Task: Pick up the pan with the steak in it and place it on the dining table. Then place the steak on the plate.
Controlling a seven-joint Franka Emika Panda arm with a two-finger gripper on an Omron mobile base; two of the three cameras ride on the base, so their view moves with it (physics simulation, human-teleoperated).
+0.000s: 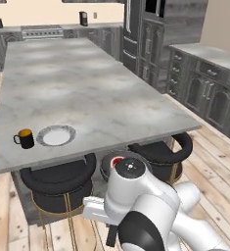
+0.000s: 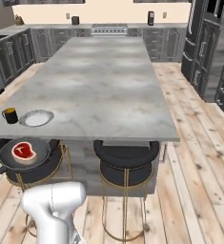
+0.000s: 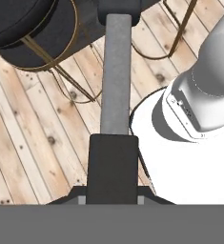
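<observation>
Here, jaws clamped on the long handle [image 3: 116, 71] of the pan [image 2: 24, 153], held off the floor below the table [image 2: 99, 86] edge, over a black stool [image 2: 25, 167]; steak [image 2: 24, 150] inside; plate [image 2: 36, 118] on the table just above, mug [image 2: 10, 115] beside the plate

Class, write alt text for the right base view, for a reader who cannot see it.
A black pan holding a raw steak hangs low beside a black stool, below the edge of a long marbled dining table. On the table's near left corner sit a grey-rimmed plate and a black mug.
</observation>
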